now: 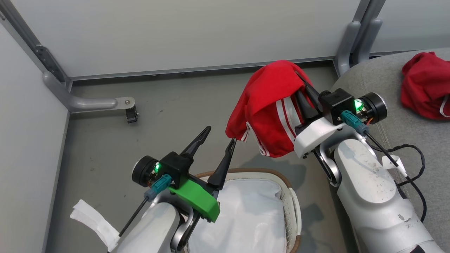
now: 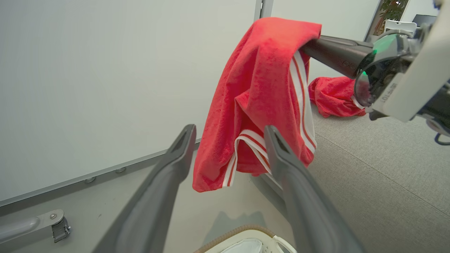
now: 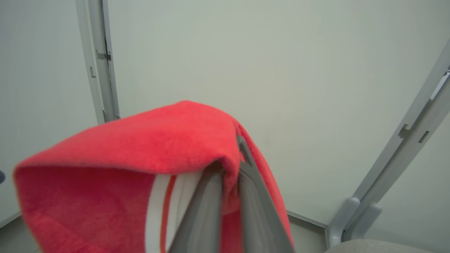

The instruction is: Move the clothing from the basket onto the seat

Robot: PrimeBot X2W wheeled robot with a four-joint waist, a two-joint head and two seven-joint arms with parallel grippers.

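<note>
1. the right gripper [image 1: 305, 92] is clamped narrow on a red garment [image 1: 270, 105] with white stripes. its two dark fingers are pressed together with a fold of the cloth between them.
2. the red garment drapes over those fingers and hangs free in the air. it is above the grey floor [image 1: 105, 147], in front of a pale wall [image 1: 175, 35], higher than the basket and just beside the near edge of the seat.
3. the left gripper [image 1: 221, 134] sits lower and further left, its jaws spread wide with nothing between them. its fingers point up toward the garment's bottom hem. one fingertip is very near the hem's corner, but it is not possible to tell whether they touch.
4. the basket [image 1: 246, 171], white with a brown woven rim, stands on the floor under the left arm, at the bottom of the head view. a crumpled white liner [image 1: 246, 211] lies inside it.
5. the seat [image 1: 436, 158], a grey fabric cushion, is on the right. a second garment [image 1: 425, 84], also red, lies bunched on its far part, well apart from the hanging one.
</note>
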